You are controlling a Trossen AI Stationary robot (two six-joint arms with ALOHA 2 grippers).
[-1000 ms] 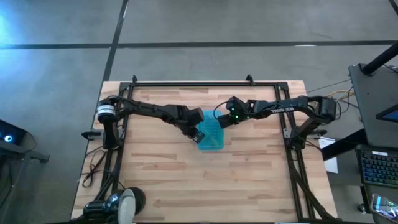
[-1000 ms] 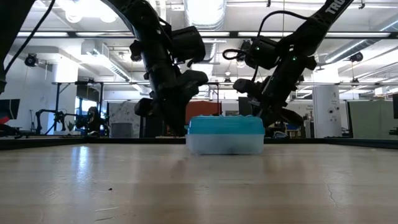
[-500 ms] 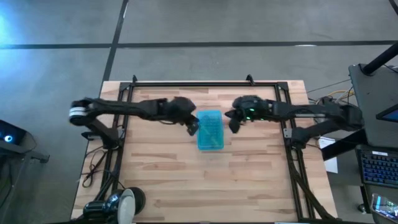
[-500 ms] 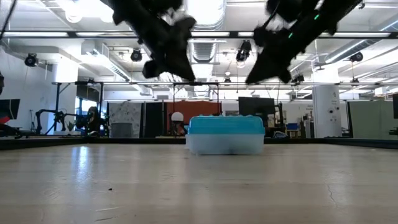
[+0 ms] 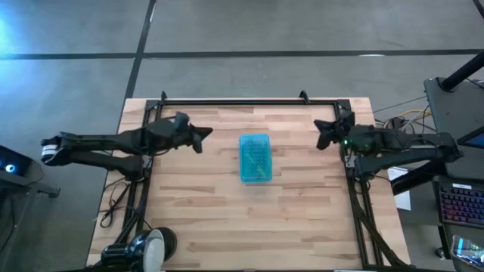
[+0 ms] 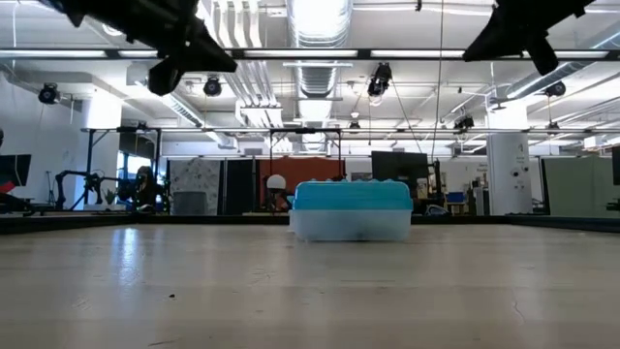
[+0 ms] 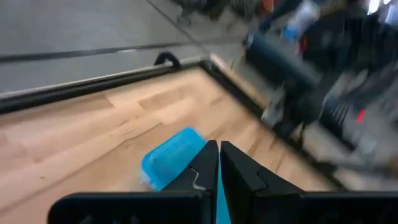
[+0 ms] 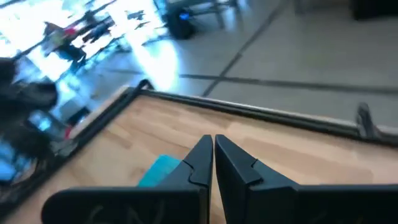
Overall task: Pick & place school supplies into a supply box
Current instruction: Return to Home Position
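Observation:
The supply box (image 5: 255,158) lies shut in the middle of the table, teal half on top of the clear half (image 6: 351,209); thin supplies show faintly through its lid. It also shows in the left wrist view (image 7: 172,157) and the right wrist view (image 8: 160,170). My left gripper (image 5: 203,139) hangs shut above the table's left part, well left of the box (image 7: 218,151). My right gripper (image 5: 324,134) hangs shut near the table's right edge (image 8: 213,144). Both are raised high in the low view. No loose pens or scissors are in view.
A black frame (image 5: 234,102) runs along the table's far edge and down both sides. Bare wood lies around the box on all sides. A monitor and keyboard (image 5: 457,200) stand off the right side; a lamp-like object (image 5: 155,245) sits at the near left corner.
Both grippers have drawn away from the box and risen: the left toward the table's left edge, the right toward the right edge. The box has stayed where it was, shut, on the table.

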